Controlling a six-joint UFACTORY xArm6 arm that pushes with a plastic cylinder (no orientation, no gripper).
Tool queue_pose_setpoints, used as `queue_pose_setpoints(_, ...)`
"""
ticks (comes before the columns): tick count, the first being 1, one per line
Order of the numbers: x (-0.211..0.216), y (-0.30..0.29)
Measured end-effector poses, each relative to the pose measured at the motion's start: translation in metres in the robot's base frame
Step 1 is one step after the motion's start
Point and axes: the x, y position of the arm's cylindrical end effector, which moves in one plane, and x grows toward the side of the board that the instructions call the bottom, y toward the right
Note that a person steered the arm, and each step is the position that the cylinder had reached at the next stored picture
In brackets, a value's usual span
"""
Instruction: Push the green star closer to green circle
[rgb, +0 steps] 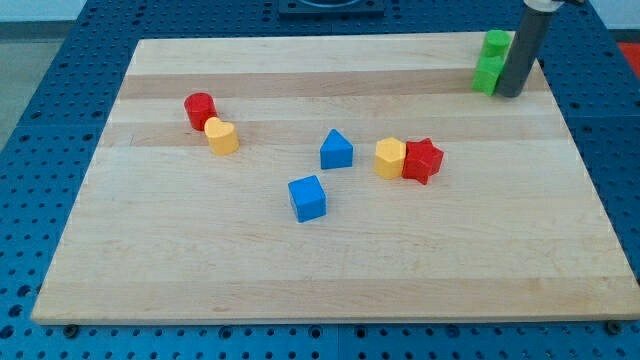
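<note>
Pincer-less tip beside green blocks, wooden board, blue pegboard

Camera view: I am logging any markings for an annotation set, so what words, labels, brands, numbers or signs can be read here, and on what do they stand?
None: no readable text shows anywhere in this view.
The wooden board is bare wood grain.
The blocks, such as the blue cube and the red star, carry plain colour only.
My tip, beside the green blocks, is an unmarked dark rod.
</note>
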Motion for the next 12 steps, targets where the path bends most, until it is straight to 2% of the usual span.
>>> queue_pose_setpoints(3,0.03,-0.02)
queue_pose_setpoints(4,0.029,-0.038)
queue_pose_setpoints(7,-0.002,-0.039)
queue_pose_setpoints(12,-0.002,-0.008)
